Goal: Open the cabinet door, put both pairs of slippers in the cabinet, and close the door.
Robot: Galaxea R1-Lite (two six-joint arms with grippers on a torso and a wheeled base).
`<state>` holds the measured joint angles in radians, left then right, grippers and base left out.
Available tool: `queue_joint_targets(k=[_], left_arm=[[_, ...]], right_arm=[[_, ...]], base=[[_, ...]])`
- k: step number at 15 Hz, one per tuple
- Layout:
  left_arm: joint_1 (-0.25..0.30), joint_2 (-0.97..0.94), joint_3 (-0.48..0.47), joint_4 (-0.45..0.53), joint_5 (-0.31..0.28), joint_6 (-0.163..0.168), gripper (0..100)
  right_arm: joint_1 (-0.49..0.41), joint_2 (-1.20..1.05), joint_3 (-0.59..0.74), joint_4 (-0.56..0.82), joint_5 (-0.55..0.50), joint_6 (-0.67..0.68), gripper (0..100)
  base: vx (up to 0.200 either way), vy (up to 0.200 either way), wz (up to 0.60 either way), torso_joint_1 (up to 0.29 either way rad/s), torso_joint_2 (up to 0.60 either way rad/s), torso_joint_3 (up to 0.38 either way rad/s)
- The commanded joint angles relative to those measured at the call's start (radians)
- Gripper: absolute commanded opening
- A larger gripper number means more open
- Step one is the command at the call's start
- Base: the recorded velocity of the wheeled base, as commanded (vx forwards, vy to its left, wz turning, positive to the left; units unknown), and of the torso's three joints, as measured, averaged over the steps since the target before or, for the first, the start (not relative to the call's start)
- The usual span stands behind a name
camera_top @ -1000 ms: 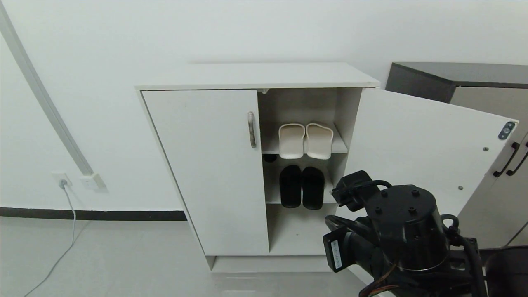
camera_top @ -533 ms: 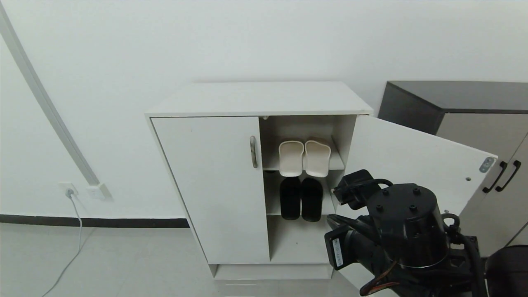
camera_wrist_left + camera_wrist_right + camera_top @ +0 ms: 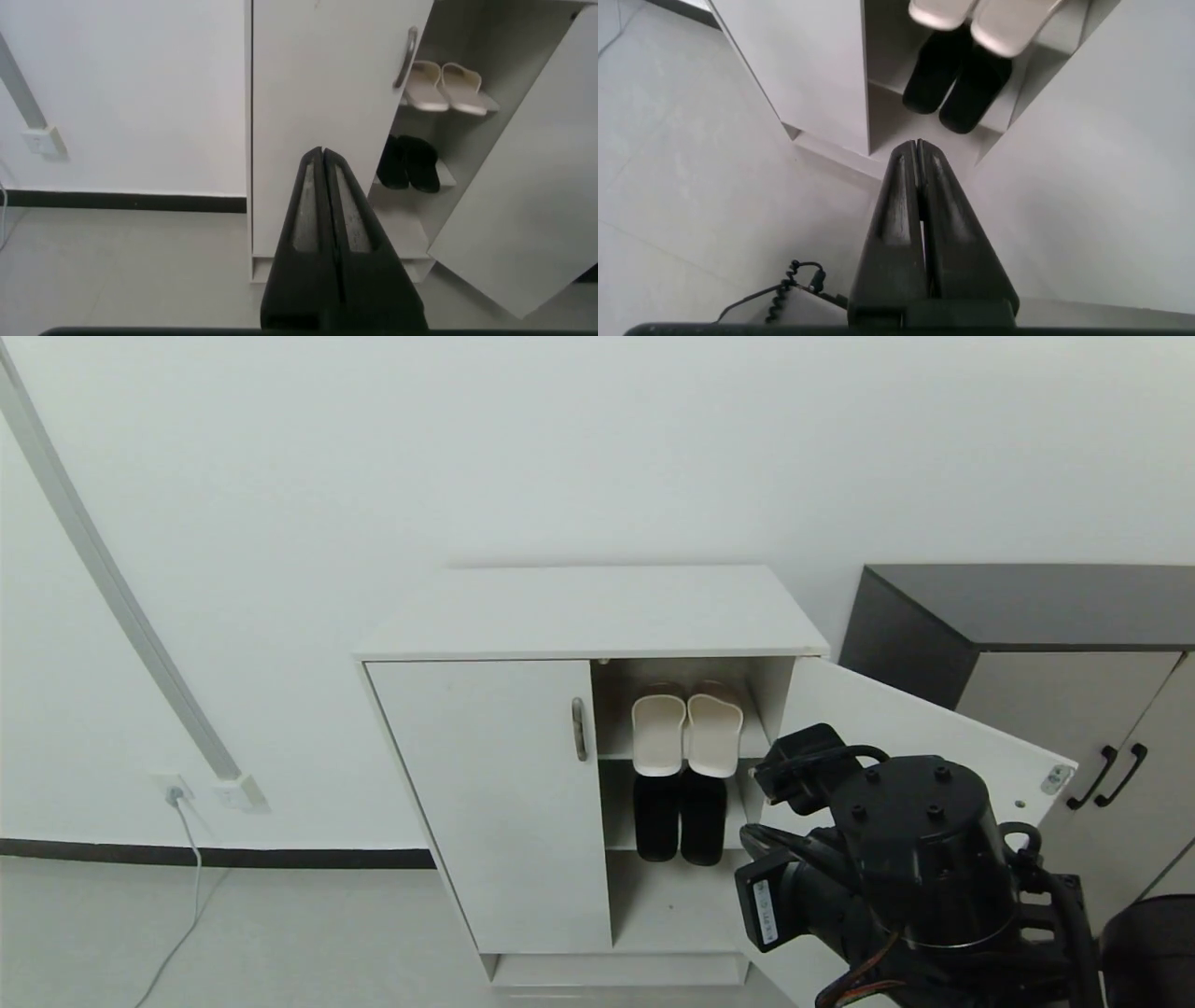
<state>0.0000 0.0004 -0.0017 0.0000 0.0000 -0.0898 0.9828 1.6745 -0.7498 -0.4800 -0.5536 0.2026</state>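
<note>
Head view has pulled back from the cabinet (image 3: pixel 597 611) (door (image 3: pixel 924 728) open); left gripper (image 3: pixel 323 152) and right gripper (image 3: pixel 918 146) clenched, empty.

In the cabinet (image 3: pixel 579 609) before me, the upper shelf (image 3: pixel 613 752) carries the white slippers (image 3: pixel 687 735); the lower shelf (image 3: pixel 618 843) carries the black slippers (image 3: pixel 680 818).

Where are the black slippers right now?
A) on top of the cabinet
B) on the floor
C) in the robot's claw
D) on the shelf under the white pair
D: the black slippers sit on a shelf inside the cabinet, directly below the white slippers.
</note>
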Motion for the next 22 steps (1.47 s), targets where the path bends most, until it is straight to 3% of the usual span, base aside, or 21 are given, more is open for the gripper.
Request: queue_joint_targets(k=[1, 12, 22], left_arm=[[0.000, 0.001, 0.000, 0.000, 0.000, -0.001, 0], [0.000, 0.001, 0.000, 0.000, 0.000, -0.001, 0], [0.000, 0.001, 0.000, 0.000, 0.000, -0.001, 0]], right_arm=[[0.001, -0.001, 0.001, 0.000, 0.000, 0.000, 0], [0.001, -0.002, 0.003, 0.000, -0.003, 0.000, 0], [0.001, -0.002, 0.004, -0.014, -0.003, 0.001, 0]], base=[[0.000, 0.000, 0.00, 0.217, -0.53, -0.320], [0.000, 0.000, 0.00, 0.246, -0.56, -0.321], [0.000, 0.000, 0.00, 0.178, -0.39, -0.209]])
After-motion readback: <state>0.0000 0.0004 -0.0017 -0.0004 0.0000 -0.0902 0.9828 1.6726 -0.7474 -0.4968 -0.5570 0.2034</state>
